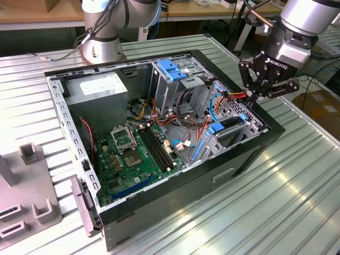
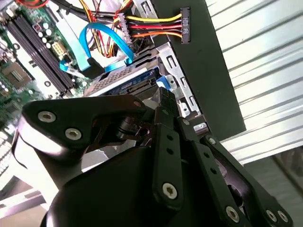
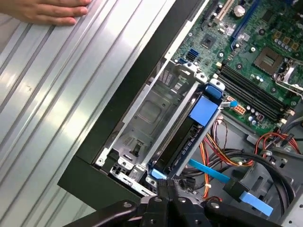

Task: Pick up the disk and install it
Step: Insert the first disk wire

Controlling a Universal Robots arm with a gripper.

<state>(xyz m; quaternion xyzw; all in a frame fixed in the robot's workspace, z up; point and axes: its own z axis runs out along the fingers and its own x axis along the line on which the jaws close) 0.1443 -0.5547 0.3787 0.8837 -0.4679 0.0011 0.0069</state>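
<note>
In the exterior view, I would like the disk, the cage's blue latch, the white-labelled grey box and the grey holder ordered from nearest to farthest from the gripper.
From the gripper:
1. disk, close by, in the drive bay.
2. blue latch, atop the tall cage.
3. grey box, in the case's back corner.
4. grey holder, outside the case, exterior view's left.

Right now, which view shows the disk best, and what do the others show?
First wrist view: the disk lies edge-on, full length, in its bay. The second wrist view shows one end past the gripper; the exterior view, a glimpse among cables.
</note>
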